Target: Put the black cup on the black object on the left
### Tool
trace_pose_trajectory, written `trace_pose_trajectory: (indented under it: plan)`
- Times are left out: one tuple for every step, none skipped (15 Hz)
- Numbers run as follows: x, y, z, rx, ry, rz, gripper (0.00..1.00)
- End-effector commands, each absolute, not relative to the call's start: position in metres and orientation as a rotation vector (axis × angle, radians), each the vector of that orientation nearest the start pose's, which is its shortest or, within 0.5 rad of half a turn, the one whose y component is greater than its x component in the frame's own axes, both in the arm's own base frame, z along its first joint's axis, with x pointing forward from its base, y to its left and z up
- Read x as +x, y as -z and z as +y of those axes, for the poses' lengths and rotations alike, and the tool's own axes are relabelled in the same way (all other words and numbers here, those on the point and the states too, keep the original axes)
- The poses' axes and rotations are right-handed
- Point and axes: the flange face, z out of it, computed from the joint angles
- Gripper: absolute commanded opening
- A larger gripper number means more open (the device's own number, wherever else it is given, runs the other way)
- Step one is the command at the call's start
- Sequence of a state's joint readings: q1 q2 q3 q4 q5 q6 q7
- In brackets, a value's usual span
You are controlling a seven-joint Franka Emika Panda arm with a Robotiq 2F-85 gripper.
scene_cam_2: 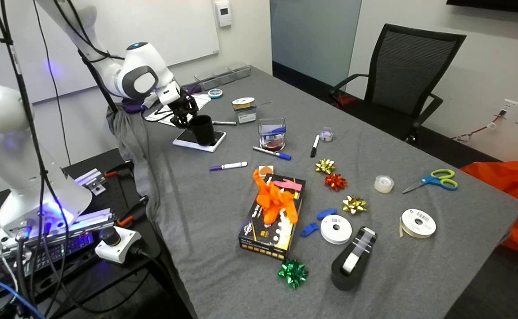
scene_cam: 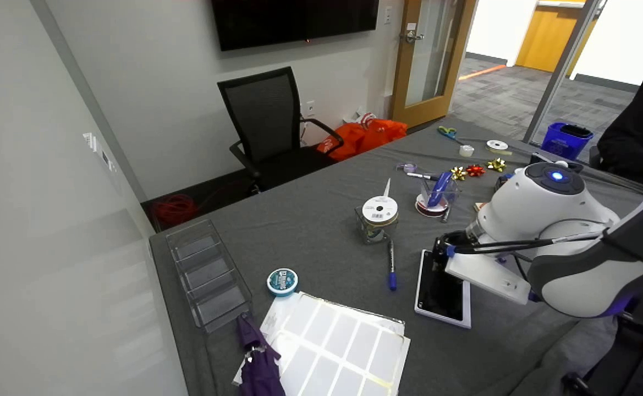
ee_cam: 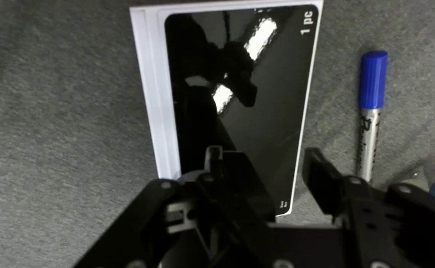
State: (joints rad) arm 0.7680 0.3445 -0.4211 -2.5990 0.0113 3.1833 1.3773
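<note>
- Cup (scene_cam_2: 202,130), black and upright or very nearly so, appears over the slab (ee_cam: 273,96), a flat black rectangle with a pale border on grey cloth (ee_cam: 72,111); its base seems to rest on the glossy face, though from here I cannot swear to contact.
- Claw (ee_cam: 269,156) of the lone arm (scene_cam_2: 146,73) hovers just beside it: in an exterior view the cup lies below and to the right of the dark fingers, its axis roughly square to the slab, whose long side runs top to bottom in the wrist view.
- Fingertips show apart in the wrist view, slab between them; whether the fingers clamp the cup's side I cannot tell, as black blends into black.
- Placement looks nearly complete, and the next move probably calls for spreading the fingers and drawing clear without a sideways nudge, which could slide or tip the cup on so slick a surface.
- "1 pc" reads sideways in white at a corner of the slab; print at another corner is too small to make out.
- Dark lettering runs along the silver barrel of the blue-capped marker (ee_cam: 372,111), too blurred to quote.
- White spool (scene_cam: 387,210) shows a barcode; lettering on the blue tin (scene_cam: 282,281) is too small to vouch for.
</note>
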Motion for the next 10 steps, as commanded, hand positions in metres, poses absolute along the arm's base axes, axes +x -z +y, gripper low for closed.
trace_pose_trajectory:
  plan:
    - [0.436, -0.171, 0.154, -2.622, 0.446, 1.445, 0.89]
    - [0.434, -0.171, 0.156, -2.627, 0.448, 1.439, 0.97]
    - [0.433, -0.173, 0.157, -2.633, 0.447, 1.435, 0.99]
    - [0.432, -0.175, 0.158, -2.641, 0.447, 1.431, 1.0]
    - [0.431, -0.178, 0.157, -2.65, 0.446, 1.427, 1.0]
    - [0.43, -0.182, 0.157, -2.656, 0.44, 1.422, 1.0]
    - [0.429, -0.186, 0.157, -2.663, 0.434, 1.42, 1.0]
    - [0.428, -0.19, 0.157, -2.67, 0.429, 1.423, 1.0]
    - [0.428, -0.194, 0.157, -2.676, 0.421, 1.436, 1.0]
    - [0.427, -0.197, 0.157, -2.686, 0.409, 1.45, 1.0]
